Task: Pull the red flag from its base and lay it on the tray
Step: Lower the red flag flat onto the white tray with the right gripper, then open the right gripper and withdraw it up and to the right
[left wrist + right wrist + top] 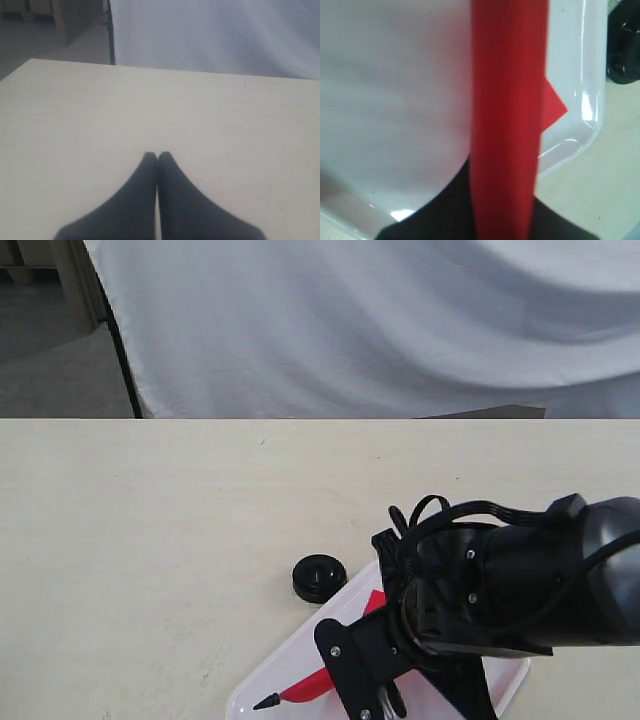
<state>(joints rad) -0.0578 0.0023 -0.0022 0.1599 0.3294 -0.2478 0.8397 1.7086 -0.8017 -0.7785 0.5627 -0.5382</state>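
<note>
One arm alone is showing in the exterior view: the right arm (520,585), a bulky black mass that is covering much of the tray (285,660) and running off the right and bottom edges of the picture. Only the tray's lower-left corner and a strip of it on either side of the arm are peeking out. The red flag (312,687) is lying low across that corner, its pointed black tip (266,702) reaching toward the rim. Most of its cloth and stick are hiding behind the wrist, and it is hard to tell whether it is resting on the tray floor or hanging just above it. The base (320,578) is sitting on the desk (150,540) just beside the tray's outer rim, apart from the flag.

In the right wrist view the right gripper (502,182) is gripping the flag. Its dark fingers (440,210) are flanking a blurred red band of cloth that is filling the gap between them and stretching out over the tray. One corner of cloth is sticking out sideways, the stick is too blurred to pick out, and the base is being cut off at the picture's edge.

The left gripper (157,156) is hovering over the desk with its fingers pressing together, only a hairline showing between them. It is lying outside the exterior view.
</note>
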